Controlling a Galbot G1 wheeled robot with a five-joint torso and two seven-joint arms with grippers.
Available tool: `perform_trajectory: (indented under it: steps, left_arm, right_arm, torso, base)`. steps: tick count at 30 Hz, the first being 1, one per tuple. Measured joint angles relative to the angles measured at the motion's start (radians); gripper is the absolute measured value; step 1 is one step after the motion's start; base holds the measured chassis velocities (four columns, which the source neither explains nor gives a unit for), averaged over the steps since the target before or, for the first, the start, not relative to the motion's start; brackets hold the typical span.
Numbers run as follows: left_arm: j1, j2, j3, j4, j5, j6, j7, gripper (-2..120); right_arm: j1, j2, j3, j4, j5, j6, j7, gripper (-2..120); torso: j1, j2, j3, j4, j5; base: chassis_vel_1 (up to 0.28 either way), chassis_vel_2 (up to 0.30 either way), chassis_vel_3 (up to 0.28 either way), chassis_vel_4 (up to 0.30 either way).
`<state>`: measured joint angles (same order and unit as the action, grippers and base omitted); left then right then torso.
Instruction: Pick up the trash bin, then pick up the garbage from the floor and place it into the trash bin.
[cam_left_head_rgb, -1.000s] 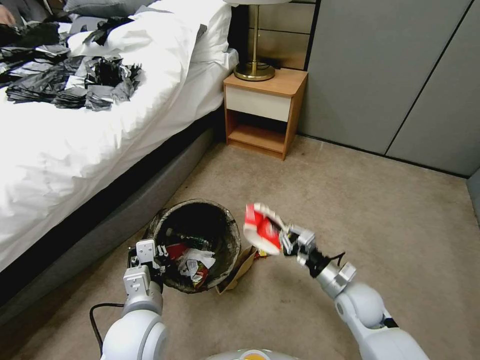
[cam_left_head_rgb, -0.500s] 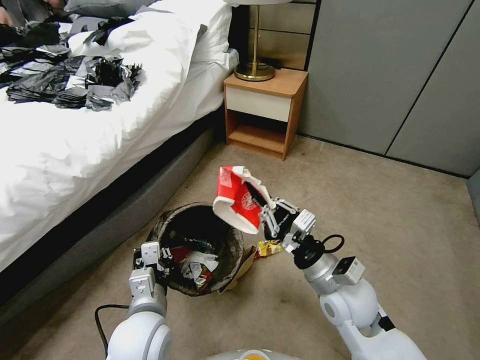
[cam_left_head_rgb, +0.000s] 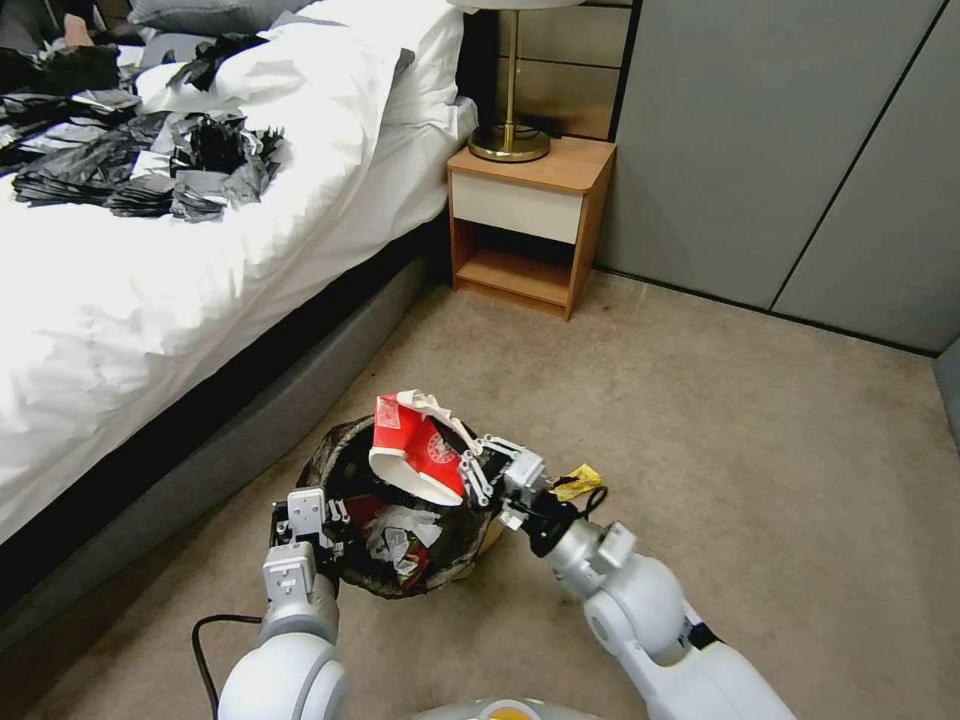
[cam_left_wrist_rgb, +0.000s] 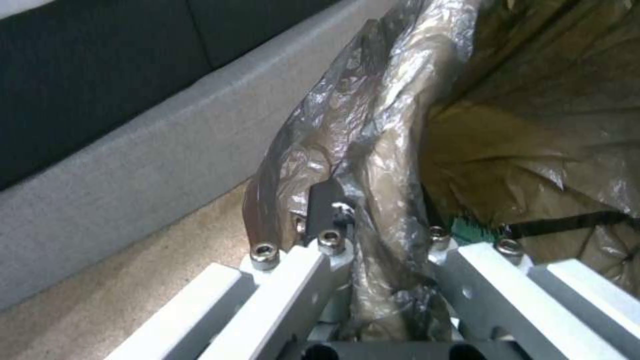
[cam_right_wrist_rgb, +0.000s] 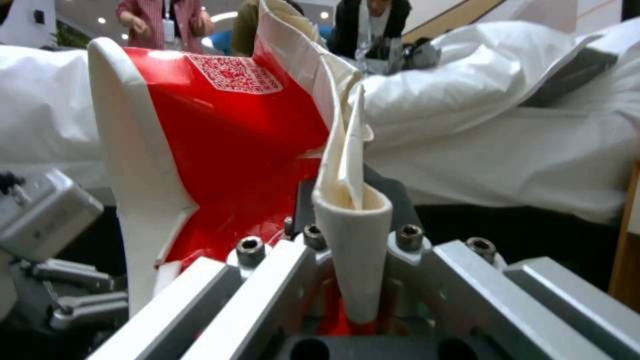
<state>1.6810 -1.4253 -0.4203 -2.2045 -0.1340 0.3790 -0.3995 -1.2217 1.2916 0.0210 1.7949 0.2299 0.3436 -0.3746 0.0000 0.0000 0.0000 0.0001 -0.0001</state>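
Observation:
The trash bin (cam_left_head_rgb: 345, 465), lined with a dark crinkled bag, is low in front of me beside the bed. My left gripper (cam_left_head_rgb: 318, 522) is shut on its left rim; in the left wrist view the liner (cam_left_wrist_rgb: 373, 150) is pinched in the left gripper (cam_left_wrist_rgb: 380, 240). My right gripper (cam_left_head_rgb: 478, 472) is shut on a crushed red-and-white packet (cam_left_head_rgb: 412, 448) and holds it over the bin's opening. The right wrist view shows the packet (cam_right_wrist_rgb: 220, 150) clamped in the right gripper (cam_right_wrist_rgb: 347, 235). Inside the bin lie tissue and red packets (cam_left_head_rgb: 395, 530). A yellow wrapper (cam_left_head_rgb: 580, 482) lies on the floor (cam_left_head_rgb: 760, 480) right of the bin.
A white bed (cam_left_head_rgb: 150, 300) with a grey base (cam_left_head_rgb: 250, 420) runs along the left, with a heap of black shredded plastic (cam_left_head_rgb: 140, 165) on it. A wooden nightstand (cam_left_head_rgb: 530, 225) with a brass lamp (cam_left_head_rgb: 508, 140) stands behind. Grey wall panels (cam_left_head_rgb: 780, 150) close the back. Open carpet lies to the right.
My right gripper carried the red-and-white packet leftward, from beside the bin to over its opening. The left gripper kept its hold on the bin's rim.

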Motion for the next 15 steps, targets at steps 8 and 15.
perform_trajectory:
  steps: [8, 15]
  left_arm:
    - [0.001, -0.002, 0.004, -0.005, 0.003, 0.0, 0.001, 1]
    - [-0.003, -0.001, 0.0, -0.009, -0.001, 0.0, 0.001, 1]
  right_arm:
    - [0.019, 0.021, -0.038, -0.064, -0.031, -0.007, 0.011, 0]
    - [-0.007, 0.024, -0.054, -0.094, -0.076, 0.002, 0.025, 13]
  torso:
    - [0.0, 0.0, 0.0, 0.0, 0.0]
    - [0.0, 0.0, 0.0, -0.0001, 0.0]
  base:
    - [0.0, 0.0, 0.0, 0.0]
    - [0.0, 0.0, 0.0, 0.0]
